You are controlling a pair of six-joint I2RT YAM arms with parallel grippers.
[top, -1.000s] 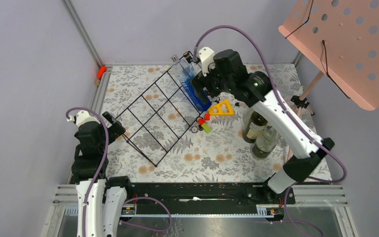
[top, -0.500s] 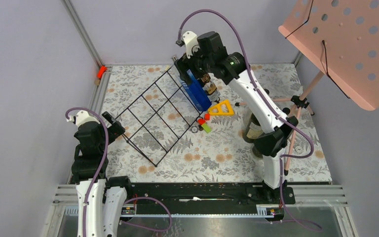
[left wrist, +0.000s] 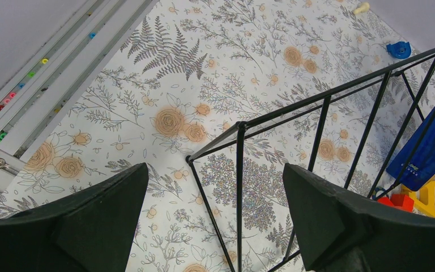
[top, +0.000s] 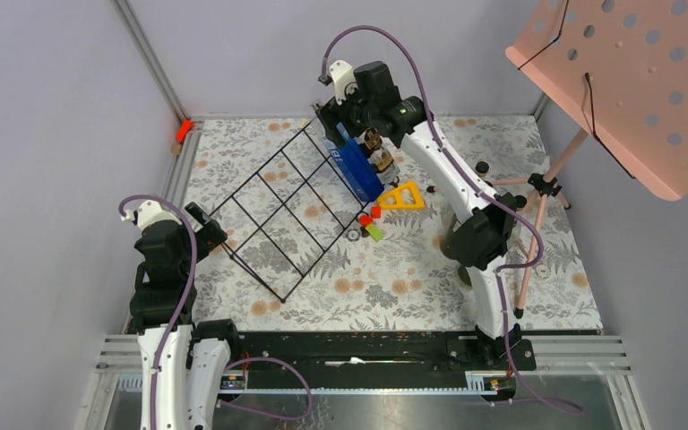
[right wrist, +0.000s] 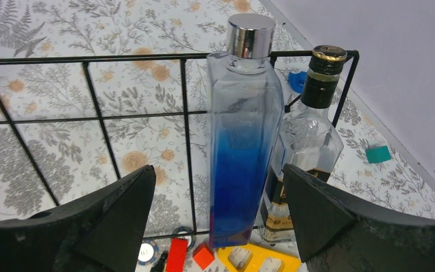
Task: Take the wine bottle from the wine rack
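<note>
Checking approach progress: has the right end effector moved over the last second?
Yes. The right end effector has swung left and farther back, from right of the blue bottle to above the far corner of the wine rack.

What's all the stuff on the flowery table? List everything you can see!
wine rack: one, black wire, left of middle
tall bottle: one, clear fading to blue, silver cap, at the rack's far end
clear bottle: one, black neck, gold cap, beside the tall bottle
yellow triangle: one, yellow, right of the bottles
small blocks: a few, red and green, by the triangle
music stand: one, pink with holes, far right
left arm: one, black and white, near left, jaws open
right arm: one, black and white, stretched toward the bottles, jaws open
</note>
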